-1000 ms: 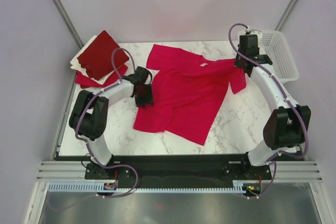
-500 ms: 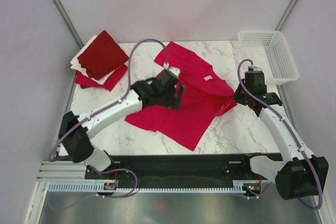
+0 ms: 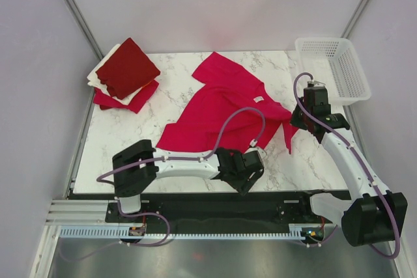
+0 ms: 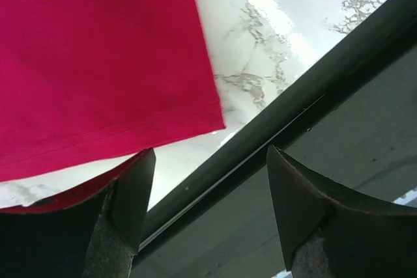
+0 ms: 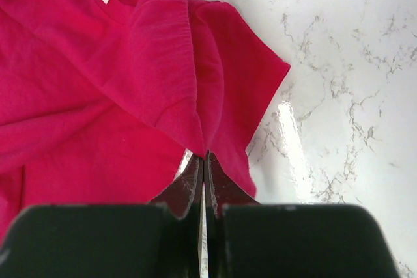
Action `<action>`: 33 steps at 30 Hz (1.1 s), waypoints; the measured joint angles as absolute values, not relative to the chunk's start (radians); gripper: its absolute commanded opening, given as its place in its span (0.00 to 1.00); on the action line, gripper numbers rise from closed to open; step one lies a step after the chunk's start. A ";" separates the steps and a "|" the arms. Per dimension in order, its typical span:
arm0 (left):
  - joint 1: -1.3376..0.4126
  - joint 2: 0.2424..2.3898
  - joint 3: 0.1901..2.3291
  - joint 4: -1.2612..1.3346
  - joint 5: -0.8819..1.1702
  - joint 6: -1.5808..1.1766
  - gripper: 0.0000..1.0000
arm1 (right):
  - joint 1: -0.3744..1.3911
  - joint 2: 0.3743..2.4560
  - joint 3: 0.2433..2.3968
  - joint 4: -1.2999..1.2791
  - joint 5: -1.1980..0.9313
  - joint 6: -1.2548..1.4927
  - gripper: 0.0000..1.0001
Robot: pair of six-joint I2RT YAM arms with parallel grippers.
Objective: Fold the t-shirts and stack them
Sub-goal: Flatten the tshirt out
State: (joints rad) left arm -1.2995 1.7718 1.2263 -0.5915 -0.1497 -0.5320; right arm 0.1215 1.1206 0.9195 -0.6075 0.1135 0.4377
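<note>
Left hand (image 4: 208, 157): fingers spread wide, gripping nothing, lower centre by desk (image 4: 273, 37) edge.
Right hand (image 5: 203, 161): pinched tight on crimson t-shirt (image 5: 98, 96) sleeve, right of frame.

left gripper (image 3: 251, 172) — swung to table (image 3: 293, 161) edge | crimson t-shirt (image 3: 218, 102) — sleeve drawn nearer

Matt crimson cloth t-shirt (image 3: 221, 105) on glossy, smooth marble-look table (image 3: 287, 161)
</note>
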 measured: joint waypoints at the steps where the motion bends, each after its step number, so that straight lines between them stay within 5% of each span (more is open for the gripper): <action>1: -1.314 1.800 1.236 -0.588 -0.149 -0.536 0.75 | 0.121 1.122 0.920 -0.607 0.114 0.436 0.03; 10: -1.330 1.864 1.249 -0.567 -0.189 -0.570 0.60 | 0.121 1.125 0.920 -0.607 0.130 0.421 0.02; 14: -1.331 1.904 1.256 -0.565 -0.237 -0.577 0.19 | 0.121 1.132 0.920 -0.607 0.129 0.421 0.01; 18: -1.331 1.921 1.271 -0.550 -0.269 -0.575 0.02 | 0.121 1.134 0.920 -0.607 0.129 0.421 0.01; 26: -1.333 1.848 1.214 -0.557 -0.295 -0.575 0.02 | 0.121 1.134 0.924 -0.614 0.097 0.423 0.00; 33: -1.332 1.354 1.347 -0.889 -0.458 -0.576 0.02 | 0.120 1.089 1.125 -0.703 -0.015 0.460 0.00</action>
State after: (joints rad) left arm -1.3315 1.3544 1.3472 -0.8890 -0.4583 -0.5758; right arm 0.1204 1.0885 1.1252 -0.7033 -0.0154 0.4599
